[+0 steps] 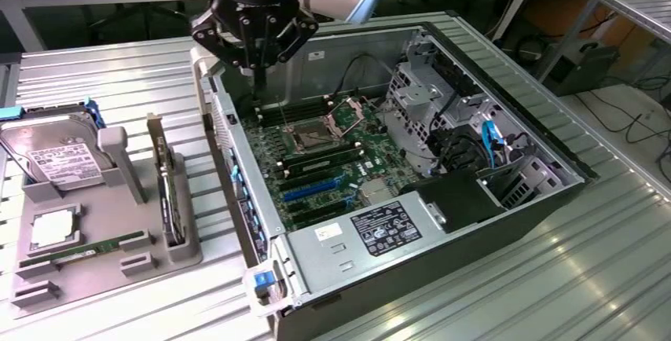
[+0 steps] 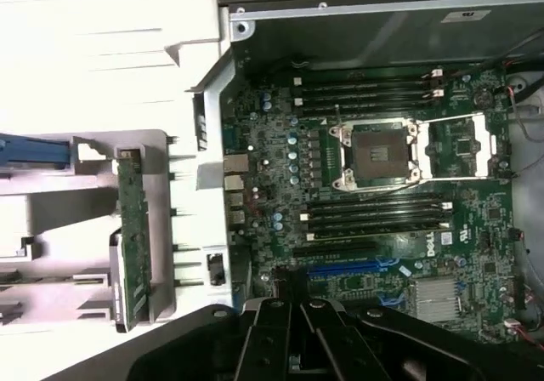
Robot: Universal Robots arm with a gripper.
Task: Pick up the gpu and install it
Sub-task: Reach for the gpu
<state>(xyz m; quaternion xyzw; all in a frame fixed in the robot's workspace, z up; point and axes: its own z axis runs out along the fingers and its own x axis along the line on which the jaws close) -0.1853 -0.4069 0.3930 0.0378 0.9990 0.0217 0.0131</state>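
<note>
- My pincer (image 1: 256, 70) (image 2: 293, 347) is pinched shut, with nothing between its fingers. It points down over the far-left corner of the open computer case (image 1: 545, 192).
- Below me is the motherboard (image 1: 325, 152), with the bare processor socket (image 2: 378, 151) in the middle. The blue expansion slot (image 2: 344, 270) lies on the near side of that socket, close to my fingers in the wrist view.
- The gpu (image 1: 165, 188) (image 2: 132, 236) is not in the case. It stands on its thin edge in the grey holder (image 1: 126, 266), which sits on the ribbed metal table (image 1: 126, 74).
- From my pincer the gpu lies toward the exterior view's left and nearer to that camera. The case's left wall (image 1: 225, 160) stands between us.
- Its long axis runs near to far, roughly parallel to that wall. In the wrist view the card lies crosswise to the blue slot.
- Of the parts in the holder, the gpu is the one closest to the case. The hard drive (image 1: 53, 156) and the green memory stick (image 1: 89, 247) lie farther to the exterior view's left.
- My judgement is that the pick-up has not yet begun: I touch nothing, and the card sits untouched in its holder, well apart from my fingers.
</note>
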